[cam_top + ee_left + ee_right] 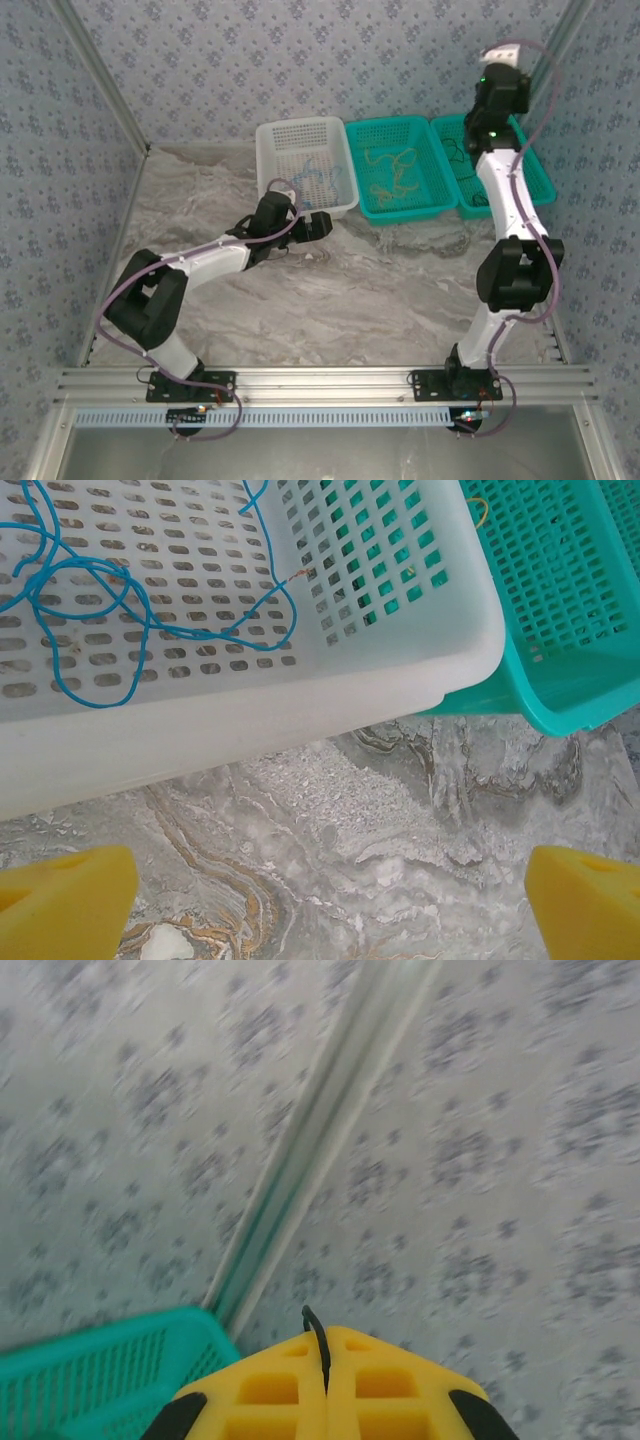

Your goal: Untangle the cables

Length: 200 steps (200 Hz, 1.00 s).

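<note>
Clenched right gripper (326, 1345), high right of white basket (300, 124), pinching tip of black cable (312, 1318); slight hold, could slip. Left gripper (325, 885) released just before basket.

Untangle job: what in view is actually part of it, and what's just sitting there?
Job:
- blue cable, in white basket
- tan cable, in middle teal basket
- black cable, pinched in right gripper

Not job:
- purple-grey arm cables
- marble table

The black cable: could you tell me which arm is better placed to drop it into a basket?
Probably right: the right gripper pinches the black cable near a teal basket; the left gripper is open, empty.
</note>
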Motion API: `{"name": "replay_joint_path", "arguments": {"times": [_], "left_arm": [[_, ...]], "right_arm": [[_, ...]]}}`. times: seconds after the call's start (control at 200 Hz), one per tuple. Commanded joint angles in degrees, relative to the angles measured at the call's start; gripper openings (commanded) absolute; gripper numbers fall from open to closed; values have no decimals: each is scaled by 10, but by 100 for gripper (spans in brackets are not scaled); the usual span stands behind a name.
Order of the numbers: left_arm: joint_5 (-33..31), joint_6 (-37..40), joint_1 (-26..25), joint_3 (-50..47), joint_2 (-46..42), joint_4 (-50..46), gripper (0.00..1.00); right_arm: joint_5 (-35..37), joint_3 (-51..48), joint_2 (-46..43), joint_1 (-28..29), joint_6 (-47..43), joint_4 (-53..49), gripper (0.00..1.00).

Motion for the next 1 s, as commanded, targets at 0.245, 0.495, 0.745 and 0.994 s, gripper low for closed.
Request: {"name": "replay_joint_path", "arguments": {"times": [0.245, 0.495, 0.745, 0.994], "left_arm": [[3, 2, 3, 4, -3, -12, 99], [5, 3, 4, 13, 4, -19, 99], [-95, 59, 5, -12, -81, -81, 99], [-303, 155, 61, -92, -228, -138, 99]], "right_arm": [[7, 19, 132, -57, 93, -75, 0], [-97, 115, 197, -91, 125, -244, 39], [-117, 98, 143, -88, 245, -391, 100], [-108, -153, -75, -53, 330, -297, 100]]}}
